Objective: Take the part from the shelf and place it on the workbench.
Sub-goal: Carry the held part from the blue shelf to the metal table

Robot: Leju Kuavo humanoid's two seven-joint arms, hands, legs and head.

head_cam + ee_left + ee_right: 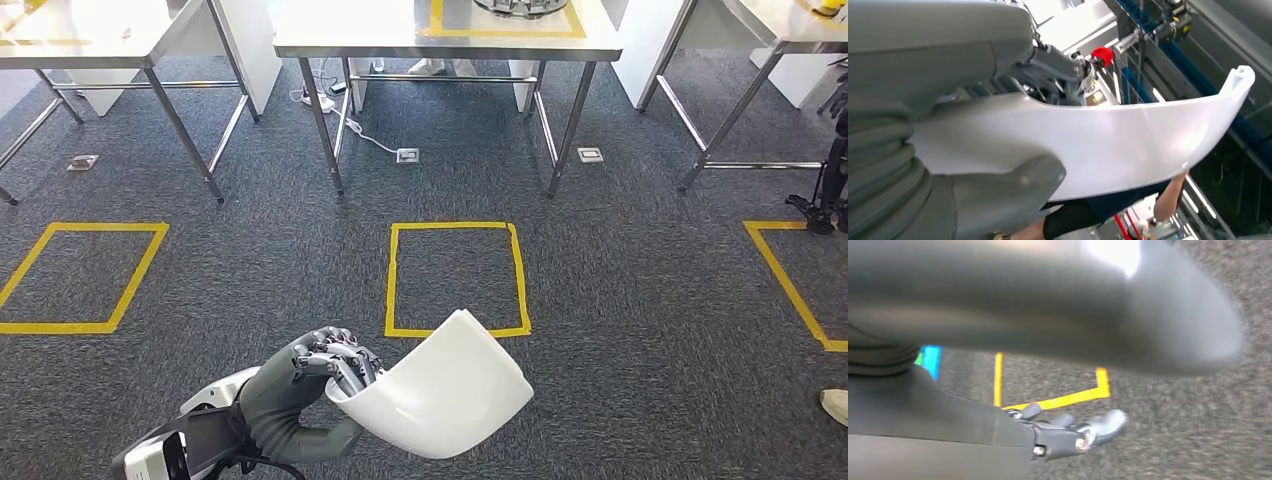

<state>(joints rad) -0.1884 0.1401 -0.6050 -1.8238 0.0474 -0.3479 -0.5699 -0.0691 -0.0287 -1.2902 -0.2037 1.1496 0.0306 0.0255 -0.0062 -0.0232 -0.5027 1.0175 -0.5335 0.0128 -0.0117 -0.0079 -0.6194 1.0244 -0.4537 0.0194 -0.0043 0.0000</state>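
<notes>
Your left hand [318,372] grips the white part [455,385] at its edge, carrying it toward the desk [445,40] ahead; right fingers [1098,422] hang apart, holding nothing.

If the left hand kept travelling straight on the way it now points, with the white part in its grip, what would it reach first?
Probably nothing soon. The left hand grips the white curved part over grey carpet. Ahead lies the yellow tape square on the floor, then the steel workbench, likely the first thing met. Depth is unclear.
</notes>
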